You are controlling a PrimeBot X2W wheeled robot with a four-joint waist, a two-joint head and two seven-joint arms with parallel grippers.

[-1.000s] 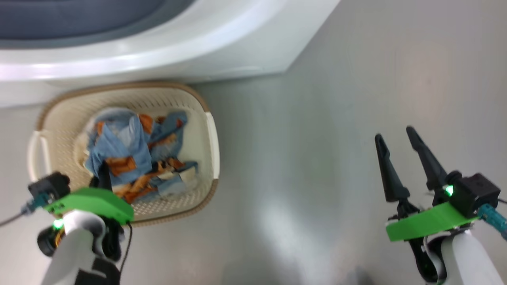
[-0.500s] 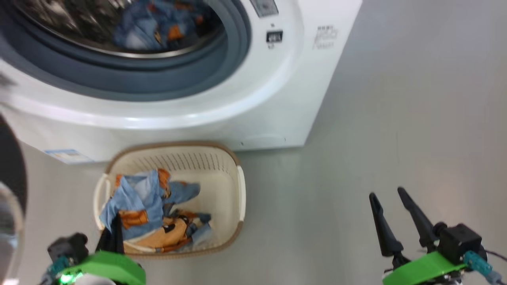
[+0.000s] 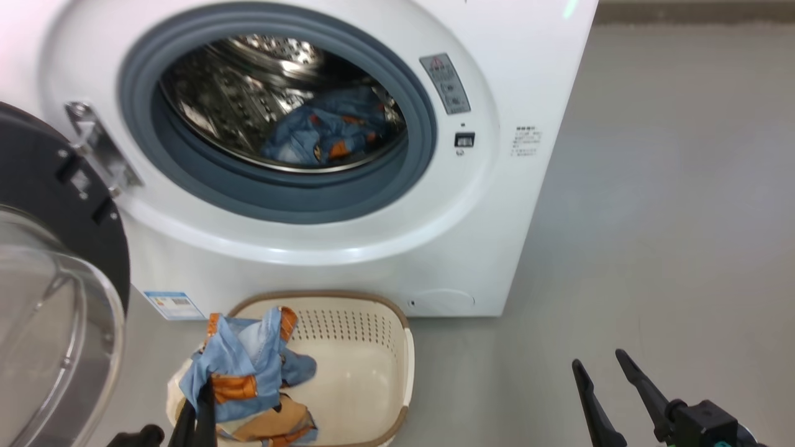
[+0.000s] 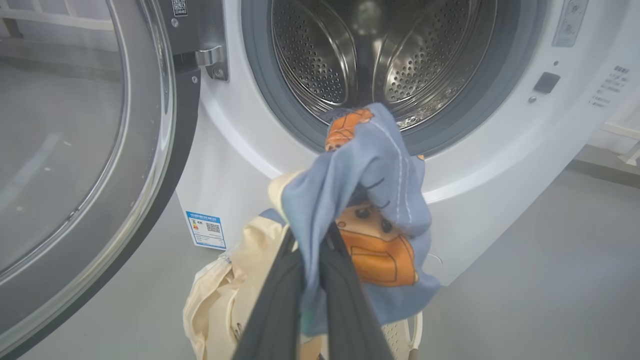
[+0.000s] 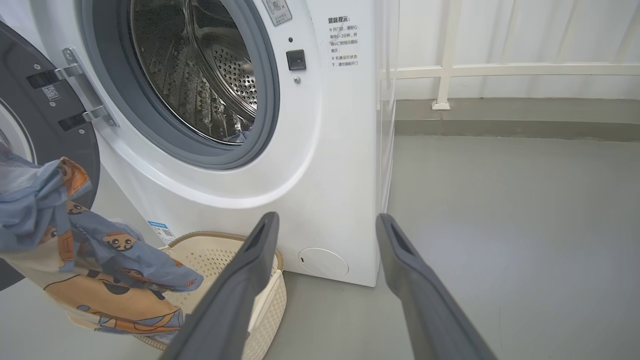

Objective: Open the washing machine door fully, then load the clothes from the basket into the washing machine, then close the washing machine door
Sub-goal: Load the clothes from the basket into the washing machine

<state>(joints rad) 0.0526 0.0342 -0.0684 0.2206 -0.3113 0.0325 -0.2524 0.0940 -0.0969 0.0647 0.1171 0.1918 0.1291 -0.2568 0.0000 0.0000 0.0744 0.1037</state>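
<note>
The left gripper (image 4: pixel 311 244) is clamped on the clothes (image 4: pixel 365 200), held above the basket (image 3: pixel 372 335) at seven o'clock in the head view; the right gripper (image 5: pixel 326 220) hangs wide, empty. The dangling cream cloth (image 4: pixel 240 270), perhaps loosely caught, may slip or snag the gasket (image 3: pixel 298 205) of the washing machine (image 3: pixel 509 205) at eleven o'clock.

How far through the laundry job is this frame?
Done: the washing machine door stands open, and a blue garment already lies in the drum. In hand: the left hand is shut on the clothes bundle above the basket; the right hand is open, empty. Left: load that bundle, close the door.
</note>
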